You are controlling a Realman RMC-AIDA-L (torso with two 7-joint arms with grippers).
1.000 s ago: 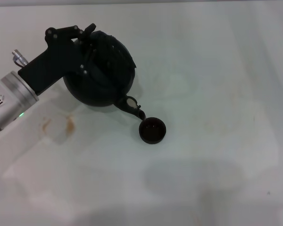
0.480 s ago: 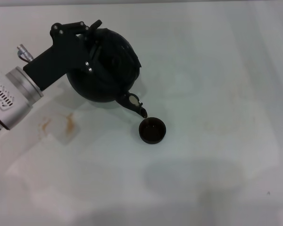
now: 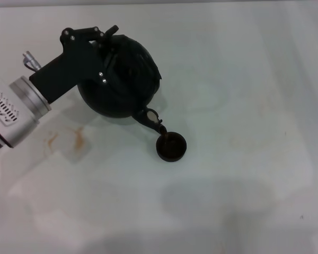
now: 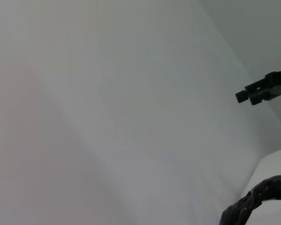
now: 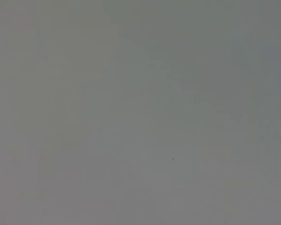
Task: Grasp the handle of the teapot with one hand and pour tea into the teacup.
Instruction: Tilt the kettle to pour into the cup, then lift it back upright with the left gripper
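The black round teapot (image 3: 124, 79) hangs tilted at the upper left of the head view, its short spout (image 3: 152, 120) pointing down and ending just over the rim of the teacup. My left gripper (image 3: 103, 45) reaches in from the left on its silver wrist and is shut on the teapot's handle at the pot's top. The small dark teacup (image 3: 171, 146) stands upright on the white table, just right of and below the spout tip. In the left wrist view only a black gripper part (image 4: 267, 88) and a dark curved edge (image 4: 255, 201) show. My right gripper is out of view.
A white tabletop (image 3: 244, 106) fills the head view. Brownish stains (image 3: 78, 138) mark it below the teapot on the left. The right wrist view shows only a plain grey surface.
The left gripper and teapot have shifted slightly up and to the right. The spout tip now sits closer over the teacup's rim. The teacup has not moved.
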